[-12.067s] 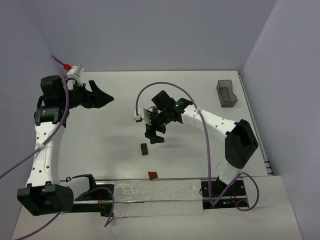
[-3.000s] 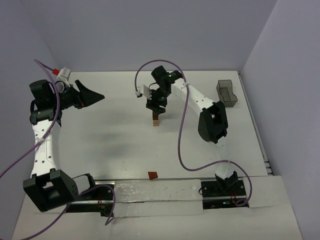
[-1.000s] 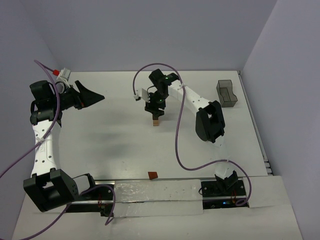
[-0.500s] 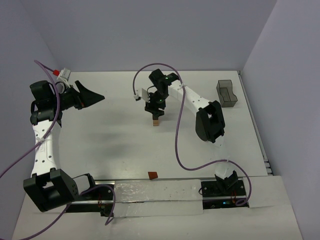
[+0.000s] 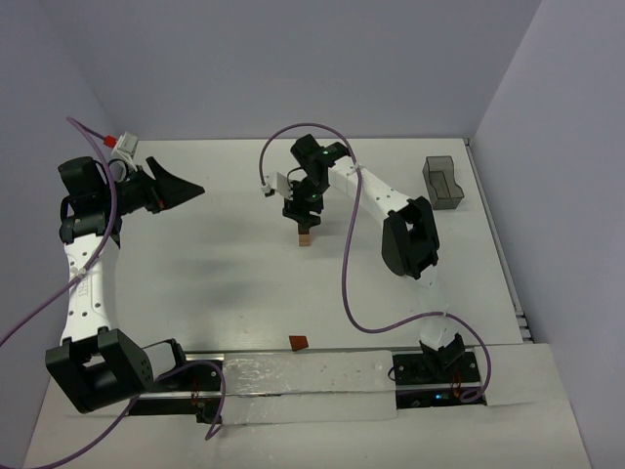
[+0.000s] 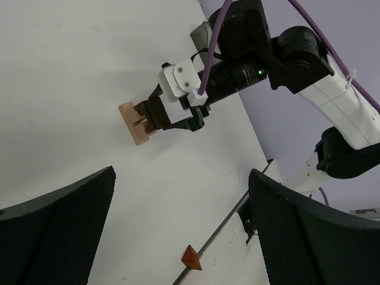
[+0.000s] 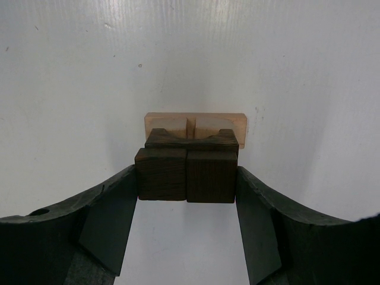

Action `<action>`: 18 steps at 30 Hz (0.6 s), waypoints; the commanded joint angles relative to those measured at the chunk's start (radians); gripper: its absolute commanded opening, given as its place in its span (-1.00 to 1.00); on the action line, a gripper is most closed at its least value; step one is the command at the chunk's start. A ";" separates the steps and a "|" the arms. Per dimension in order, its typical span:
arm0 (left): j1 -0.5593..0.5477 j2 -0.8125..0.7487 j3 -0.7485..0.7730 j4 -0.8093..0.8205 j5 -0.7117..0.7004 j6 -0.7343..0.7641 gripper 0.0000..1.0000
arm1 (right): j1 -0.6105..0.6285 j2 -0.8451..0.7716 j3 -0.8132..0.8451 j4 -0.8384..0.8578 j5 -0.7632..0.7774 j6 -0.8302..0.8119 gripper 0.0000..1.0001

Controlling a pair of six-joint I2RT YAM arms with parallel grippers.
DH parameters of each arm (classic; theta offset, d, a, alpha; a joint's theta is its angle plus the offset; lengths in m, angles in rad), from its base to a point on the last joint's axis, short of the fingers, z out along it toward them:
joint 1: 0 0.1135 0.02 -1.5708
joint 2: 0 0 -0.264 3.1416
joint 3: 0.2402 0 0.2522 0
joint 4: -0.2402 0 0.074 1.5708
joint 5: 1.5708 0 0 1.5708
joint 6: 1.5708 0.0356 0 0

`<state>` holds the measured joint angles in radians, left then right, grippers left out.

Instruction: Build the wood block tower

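The wood block tower point(image 5: 306, 235) sits toward the back middle of the desk point(image 5: 215, 283): a tan base point(image 7: 196, 123) with the dark blocks point(image 7: 187, 172) on top. A few seconds back a dark block was lying loose mid-desk. It's gone from there now and the right gripper point(image 5: 305, 219) has moved over the tower, jaws pressed flush against both sides of the dark blocks. Nothing has budged in the last second, so I'd say that layer is seated and just needs letting go. The left gripper point(image 6: 181, 172) hangs off to the side, jaws wide, holding nothing. One reddish piece point(image 5: 298, 342) waits near the front edge.
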<state>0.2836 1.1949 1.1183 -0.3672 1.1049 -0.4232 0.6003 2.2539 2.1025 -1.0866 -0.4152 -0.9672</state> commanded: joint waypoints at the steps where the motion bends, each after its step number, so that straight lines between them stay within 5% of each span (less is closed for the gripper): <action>1: 0.011 0.000 0.003 0.051 0.029 -0.008 0.98 | 0.012 0.003 0.053 -0.016 -0.010 -0.015 0.39; 18: 0.011 -0.003 0.000 0.048 0.028 -0.006 0.99 | 0.013 0.013 0.044 -0.010 -0.010 -0.013 0.45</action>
<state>0.2840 1.1957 1.1168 -0.3546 1.1049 -0.4335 0.6048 2.2607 2.1094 -1.0878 -0.4160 -0.9672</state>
